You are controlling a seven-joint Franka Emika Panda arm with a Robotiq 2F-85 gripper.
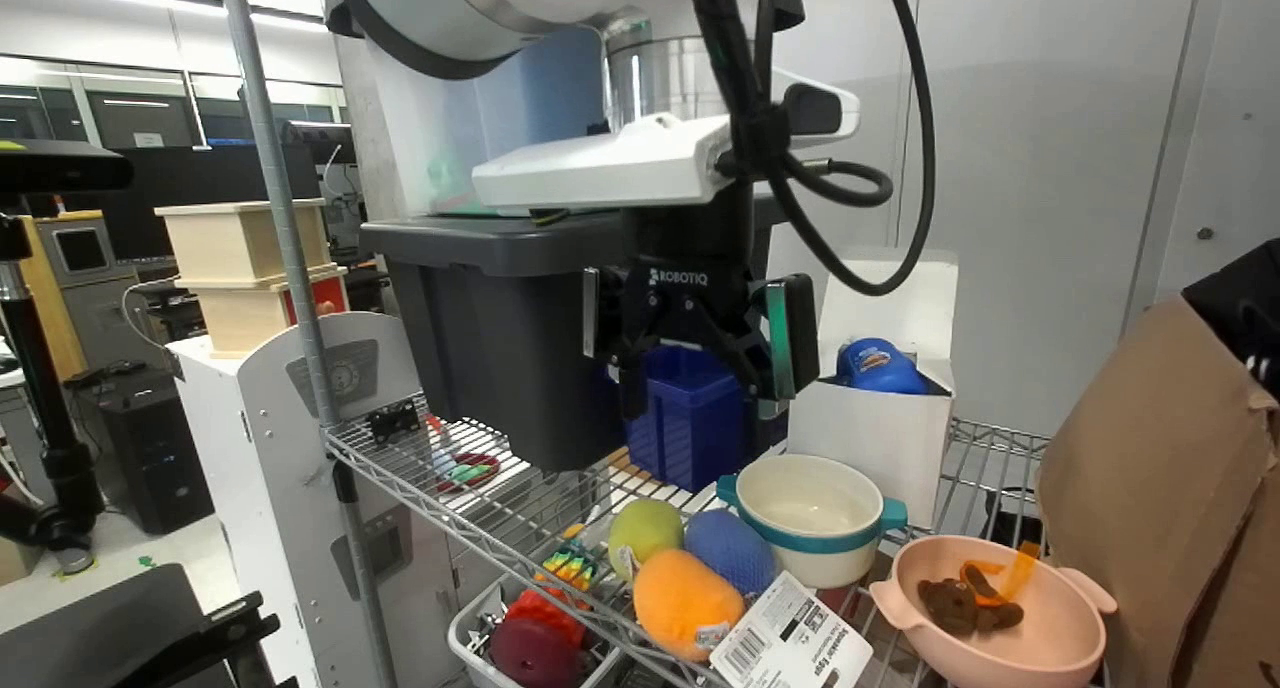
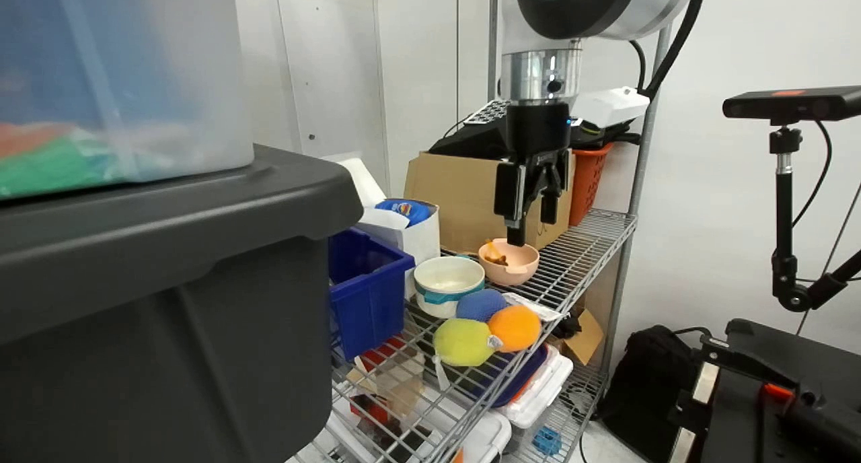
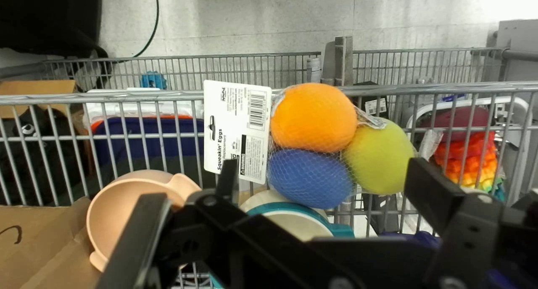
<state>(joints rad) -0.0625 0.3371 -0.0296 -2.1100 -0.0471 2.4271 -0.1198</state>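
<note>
My gripper [image 1: 692, 363] is open and empty, pointing down above a wire shelf. It also shows in an exterior view [image 2: 530, 210] and the wrist view [image 3: 323, 184]. Nearest below are netted plush eggs: orange [image 3: 313, 116], blue [image 3: 309, 177] and yellow-green [image 3: 380, 158], with a white card [image 3: 237, 129] attached. They lie at the shelf's front edge, touching each other. Beside them stands a cream bowl with a teal band [image 1: 810, 503], partly hidden by the gripper in the wrist view. A pink bowl [image 1: 1010, 658] holds a brown toy [image 1: 955, 608] with an orange strip.
A large dark grey bin [image 1: 490, 348] stands on the wire shelf [image 1: 450, 528], with a blue bin [image 1: 660, 433] beside it. A white box [image 1: 870, 448] holds a blue item. Brown cardboard [image 1: 1140, 498] stands beside the pink bowl. A metal post [image 1: 285, 218] rises at the shelf corner.
</note>
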